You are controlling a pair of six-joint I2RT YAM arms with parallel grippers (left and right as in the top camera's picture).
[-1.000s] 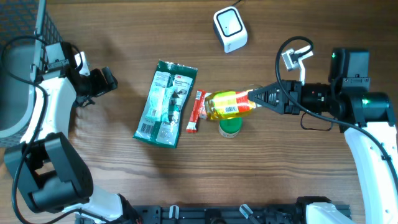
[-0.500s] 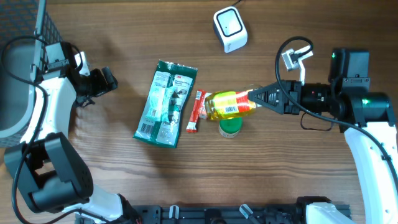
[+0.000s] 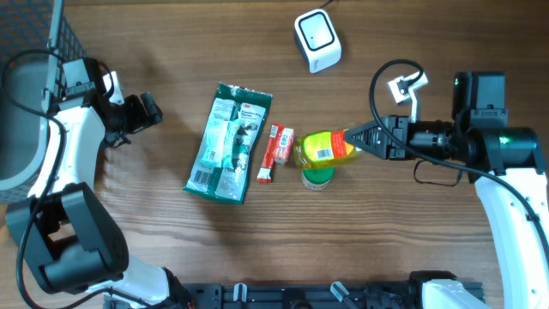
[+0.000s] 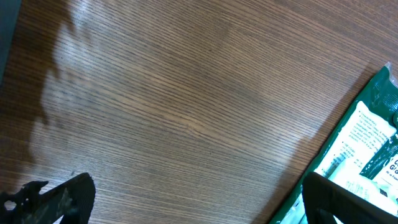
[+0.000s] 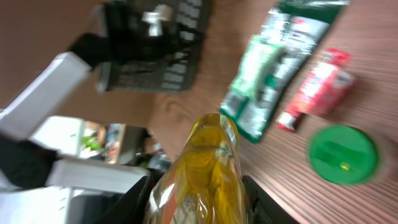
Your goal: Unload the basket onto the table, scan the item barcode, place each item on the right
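Observation:
The item is a yellow bottle [image 3: 326,148] with a white barcode label facing the overhead camera. My right gripper [image 3: 353,139] is shut on it, and the bottle hangs above the table, pointing left. In the right wrist view the bottle [image 5: 208,168] fills the gap between the two black fingers [image 5: 140,199]. The white scanner [image 3: 317,39] stands at the back of the table, apart from the bottle. My left gripper [image 3: 147,112] is open at the far left over bare wood, and it is empty [image 4: 199,199].
A green packet [image 3: 227,142] and a red stick pack [image 3: 273,153] lie left of the bottle. A green-lidded jar [image 3: 317,178] stands just under it. A dark mesh basket [image 3: 34,34] is at the far left corner.
The right gripper has tipped the bottle, which now looks shorter from above and sits a little further right. The left arm has not moved.

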